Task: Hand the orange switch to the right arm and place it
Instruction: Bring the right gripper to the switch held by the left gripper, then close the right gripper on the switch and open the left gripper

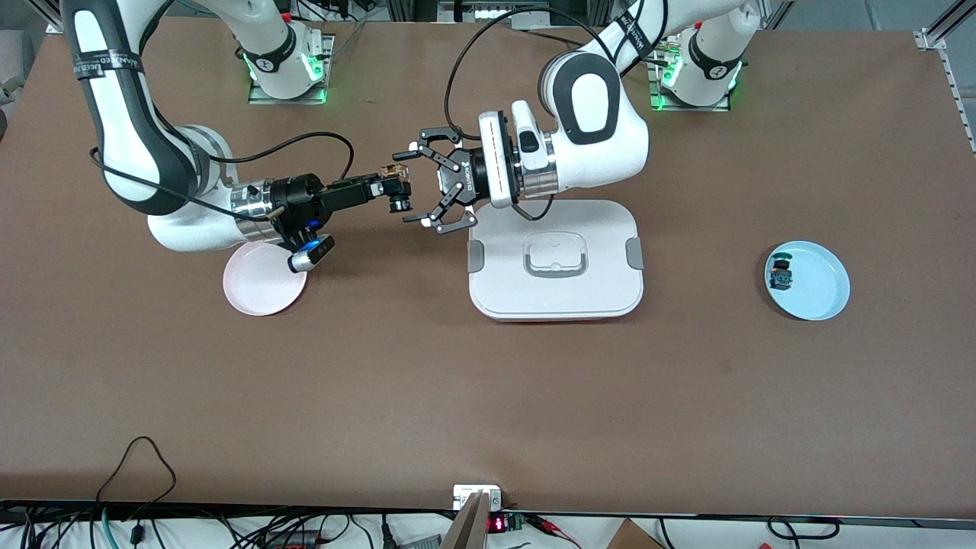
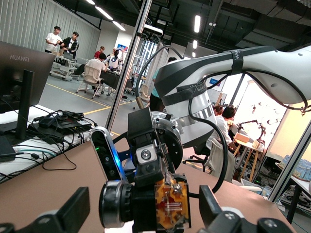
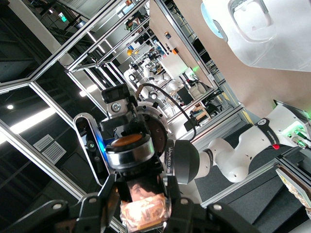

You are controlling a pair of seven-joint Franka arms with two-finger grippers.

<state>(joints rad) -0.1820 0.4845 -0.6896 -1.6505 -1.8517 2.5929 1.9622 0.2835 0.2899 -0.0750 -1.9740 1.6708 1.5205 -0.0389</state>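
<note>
above the brown tabletop (image 1: 488,396), near the white lidded box (image 1: 555,259), my two arms meet in mid-air. my left gripper (image 1: 437,183) stands spread wide, its claws clear of the part. my right gripper (image 1: 393,185) is clamped on the orange switch (image 1: 399,192), which hangs between us. i should back the left arm straight out without brushing it, then carry it over the pink plate (image 1: 263,280) and lower gently before letting go.
</note>
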